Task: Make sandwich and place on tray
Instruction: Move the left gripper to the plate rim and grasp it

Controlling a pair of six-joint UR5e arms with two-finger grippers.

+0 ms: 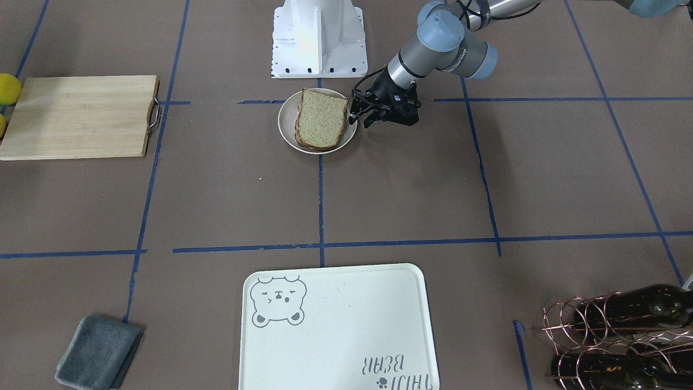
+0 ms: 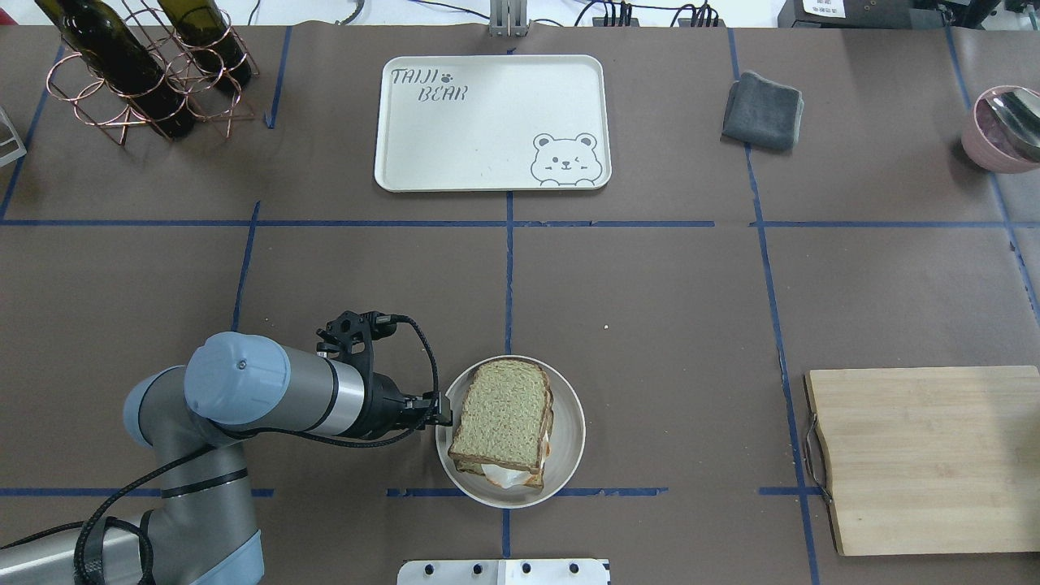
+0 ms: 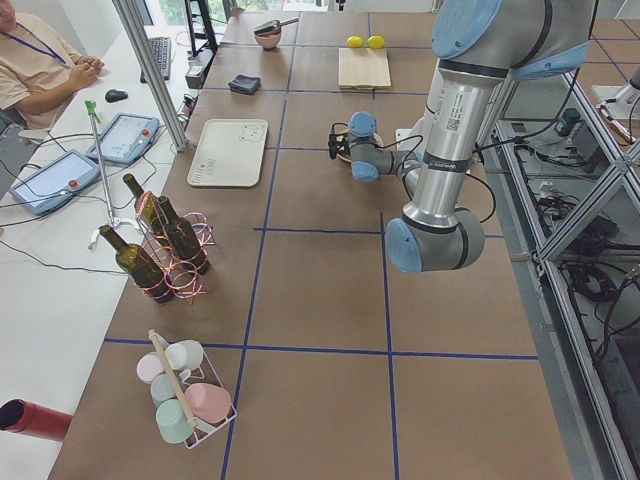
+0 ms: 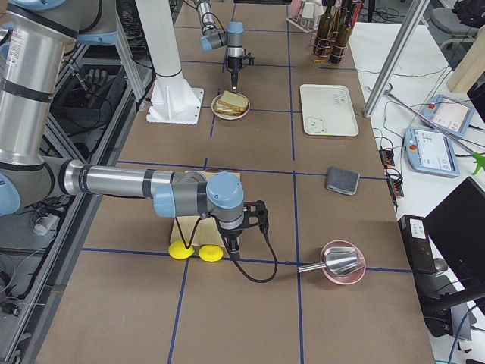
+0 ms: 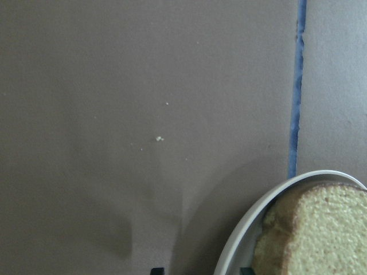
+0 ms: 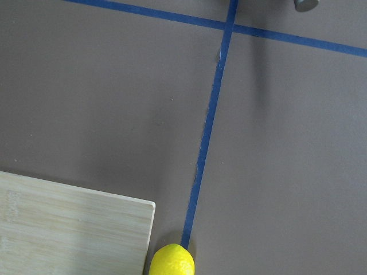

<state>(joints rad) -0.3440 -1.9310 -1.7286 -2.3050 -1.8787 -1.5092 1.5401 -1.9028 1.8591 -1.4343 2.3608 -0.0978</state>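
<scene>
You can read "TAIJI BEAR" in grey letters [image 2: 429,85] on the cream tray [image 2: 487,130]. It is lying flat by the middle of the table's far edge, with a grey bear face [image 2: 565,160] drawn in one corner. The sandwich [image 2: 504,414] is sitting on a small round white plate [image 2: 570,426] by the middle of the robot's own edge, well apart from the tray. It is two spongy, brown-crusted bread slices with a bit of white egg [image 2: 504,475] poking out. The left gripper [image 1: 360,119] is hanging at the plate's side with its jaws parted, gripping nothing. One dark fingertip [image 5: 156,270] is outside the rim and the other is over the plate. The right gripper [image 4: 231,244] is hanging near two yellow lemons [image 4: 195,252] beside the pale wooden board [image 2: 926,455] at the table's right end. Its jaws are wide apart. A copper wire rack [image 2: 122,101] in the far left corner is holding dark glass bottles [image 2: 114,57]. A pink bowl [image 2: 987,142] near the far right corner is holding a shiny metal spoon [image 2: 1016,118]. A soft grey folded cloth [image 2: 762,110] is lying by the far edge.
</scene>
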